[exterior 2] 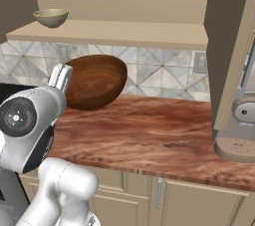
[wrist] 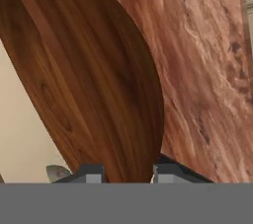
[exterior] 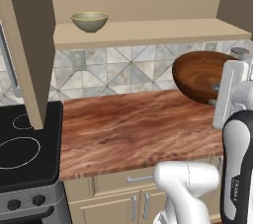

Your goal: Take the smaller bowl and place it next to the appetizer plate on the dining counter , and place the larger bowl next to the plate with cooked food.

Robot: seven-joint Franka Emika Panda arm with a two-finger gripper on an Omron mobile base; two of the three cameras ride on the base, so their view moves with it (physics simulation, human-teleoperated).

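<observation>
1. My claw [wrist: 126, 172] is clamped on the rim of the larger bowl [exterior: 202, 76], 1 dark finger [wrist: 89, 173] on each side of the wall in the hand view, the wood pinched between them.
2. The larger bowl is wide, deep and round, turned from dark reddish-brown wood with flowing grain lines (glossy on the inside). It hangs tilted in the air above the counter [exterior: 133, 131], its opening tipped toward the left base view.
3. From the right base view the same bowl shows its open inside and smooth curved outside, lifted clear of the countertop, just in front of the tiled wall [exterior: 123, 70].
4. The counter has a polished reddish-brown wood-grain top, streaked and swirled, over beige cabinet fronts with slim metal handles.
5. The smaller bowl [exterior: 89, 21] sits upright on the plain beige shelf [exterior: 158, 31] above the backsplash, toward its left end. It is round, cream-grey ceramic with a thin pale rim and a yellowish inside.
6. The backsplash is grey and white tile in a diamond pattern.
7. A black glass stovetop [exterior: 27, 146] with white ring marks lies left of the counter.
</observation>
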